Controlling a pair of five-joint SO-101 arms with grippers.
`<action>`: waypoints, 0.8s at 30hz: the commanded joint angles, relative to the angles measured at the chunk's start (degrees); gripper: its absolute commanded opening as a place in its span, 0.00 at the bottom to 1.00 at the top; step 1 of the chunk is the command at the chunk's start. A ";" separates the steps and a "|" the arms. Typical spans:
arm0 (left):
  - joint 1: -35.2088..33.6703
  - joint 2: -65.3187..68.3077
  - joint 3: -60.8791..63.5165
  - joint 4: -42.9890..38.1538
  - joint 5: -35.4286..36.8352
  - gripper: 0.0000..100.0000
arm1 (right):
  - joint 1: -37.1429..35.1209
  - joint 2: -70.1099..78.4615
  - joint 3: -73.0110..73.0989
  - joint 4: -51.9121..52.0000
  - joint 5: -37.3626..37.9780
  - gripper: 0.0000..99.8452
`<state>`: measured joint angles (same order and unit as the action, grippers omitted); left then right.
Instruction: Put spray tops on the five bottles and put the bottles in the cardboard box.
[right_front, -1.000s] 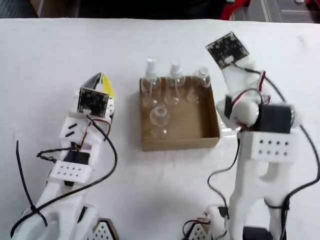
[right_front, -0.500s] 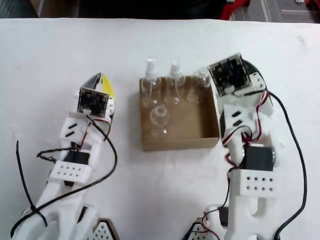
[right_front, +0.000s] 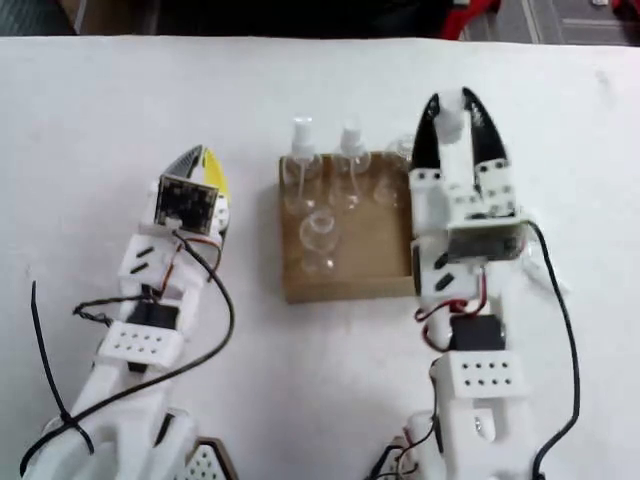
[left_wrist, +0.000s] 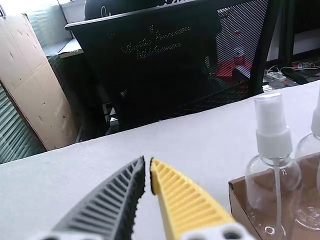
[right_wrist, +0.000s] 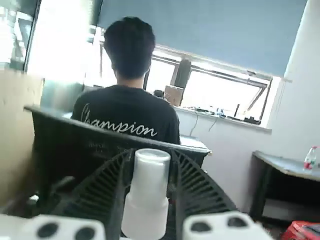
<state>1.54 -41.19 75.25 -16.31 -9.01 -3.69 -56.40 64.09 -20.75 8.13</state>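
The cardboard box (right_front: 345, 285) sits mid-table. Two clear bottles with white spray tops (right_front: 302, 150) (right_front: 350, 148) stand along its far wall, a third bottle (right_front: 392, 170) is partly hidden by the right arm, and a topless bottle (right_front: 320, 235) sits in the middle. My right gripper (right_front: 451, 100) points away over the box's far right corner, shut on a white spray top (right_front: 450, 125) (right_wrist: 147, 192) between black fingers (right_wrist: 107, 195). My left gripper (right_front: 195, 162) (left_wrist: 147, 167) rests left of the box, shut and holding nothing. No bottle stands just beyond it.
White tabletop (right_front: 120, 100) lies open on both sides of the box. The arms' bases and cables (right_front: 215, 300) crowd the near edge. Beyond the far edge a black mesh chair (left_wrist: 165, 60) stands with a person seated in it.
The right arm has drawn back and tilted its wrist up beside the box's right side, so its gripper now points away with the spray top showing. The left arm has kept still.
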 joint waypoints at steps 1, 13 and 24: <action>0.66 -0.13 -0.70 -1.49 -0.53 0.02 | 3.74 4.44 -11.43 4.62 -16.70 0.02; 0.66 -0.13 -0.70 -1.49 -0.53 0.02 | 3.30 27.56 -29.10 2.59 -18.73 0.02; 0.66 -0.13 -0.79 -1.49 -0.62 0.02 | -4.70 28.53 -28.13 1.63 -1.58 0.02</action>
<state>1.54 -41.19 75.25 -16.31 -9.10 -6.51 -27.65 37.63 -17.58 1.80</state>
